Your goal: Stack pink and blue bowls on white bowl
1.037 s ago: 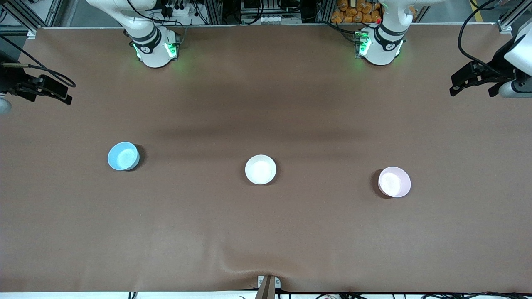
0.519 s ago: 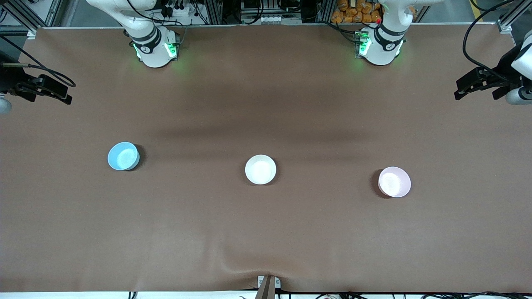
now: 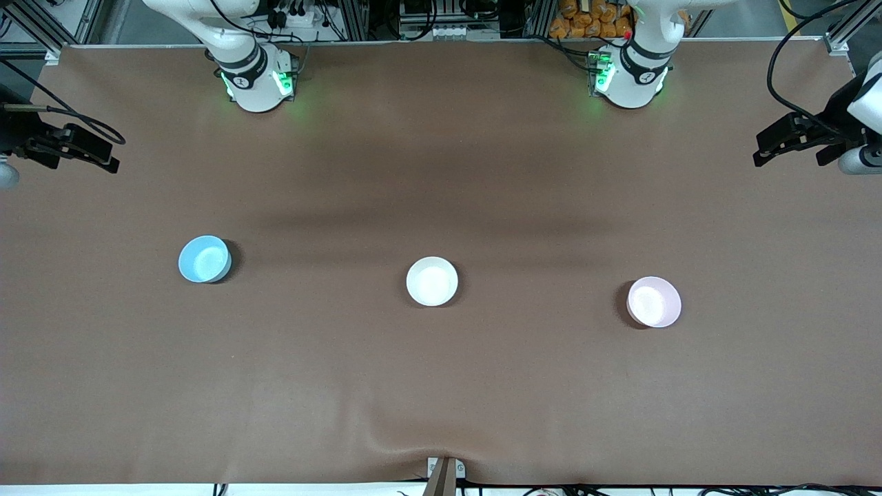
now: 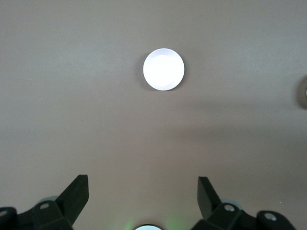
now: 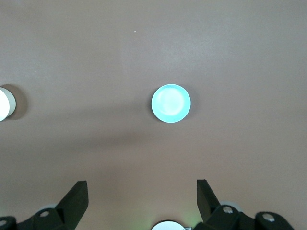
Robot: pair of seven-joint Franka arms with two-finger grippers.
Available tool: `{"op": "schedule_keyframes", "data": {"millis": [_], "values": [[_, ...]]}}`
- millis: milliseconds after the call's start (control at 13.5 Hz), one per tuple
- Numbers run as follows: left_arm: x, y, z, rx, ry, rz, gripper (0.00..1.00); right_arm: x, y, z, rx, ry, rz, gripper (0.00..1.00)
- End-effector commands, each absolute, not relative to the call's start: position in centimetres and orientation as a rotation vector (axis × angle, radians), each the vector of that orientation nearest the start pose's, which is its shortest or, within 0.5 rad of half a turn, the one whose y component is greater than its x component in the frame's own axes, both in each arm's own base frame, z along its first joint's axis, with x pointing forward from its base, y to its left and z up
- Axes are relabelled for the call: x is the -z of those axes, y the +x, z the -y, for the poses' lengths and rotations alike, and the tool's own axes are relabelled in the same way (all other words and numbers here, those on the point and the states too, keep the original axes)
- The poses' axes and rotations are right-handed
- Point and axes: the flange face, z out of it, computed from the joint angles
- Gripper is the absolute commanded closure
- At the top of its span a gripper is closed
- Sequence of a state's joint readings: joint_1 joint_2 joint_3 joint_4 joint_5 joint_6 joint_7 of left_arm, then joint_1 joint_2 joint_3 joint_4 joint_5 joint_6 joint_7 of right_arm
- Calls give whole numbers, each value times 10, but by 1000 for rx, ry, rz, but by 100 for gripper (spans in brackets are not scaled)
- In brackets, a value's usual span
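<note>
The brown counter (image 3: 441, 386) carries three bowls in a spread row, well apart, with no writing readable on any. The white bowl (image 3: 432, 281) sits in the middle, the pink bowl (image 3: 654, 302) toward the left arm's end, the blue bowl (image 3: 204, 259) toward the right arm's end. The left gripper (image 4: 143, 191) hangs high over the counter at its own end, fingers (image 4: 76, 191) apart and empty. The right gripper (image 5: 142, 192) likewise, fingers (image 5: 76, 194) apart.

Brown table cover (image 3: 441, 172), metal frame rails (image 3: 358, 17), orange items (image 3: 586, 21).
</note>
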State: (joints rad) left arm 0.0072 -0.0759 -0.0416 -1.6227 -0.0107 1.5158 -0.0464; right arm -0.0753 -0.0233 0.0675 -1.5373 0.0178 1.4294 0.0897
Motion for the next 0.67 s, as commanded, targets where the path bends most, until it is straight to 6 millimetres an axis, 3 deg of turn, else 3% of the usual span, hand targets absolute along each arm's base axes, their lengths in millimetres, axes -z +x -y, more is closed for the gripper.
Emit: {"op": "schedule_keyframes", "data": {"millis": [0, 593], "values": [[-641, 528, 16, -41, -3146, 38, 0, -644, 525, 6, -133, -3130, -138, 0], [-637, 532, 7, -32, -3146, 48, 0, -643, 525, 9, -135, -3127, -149, 0]]}}
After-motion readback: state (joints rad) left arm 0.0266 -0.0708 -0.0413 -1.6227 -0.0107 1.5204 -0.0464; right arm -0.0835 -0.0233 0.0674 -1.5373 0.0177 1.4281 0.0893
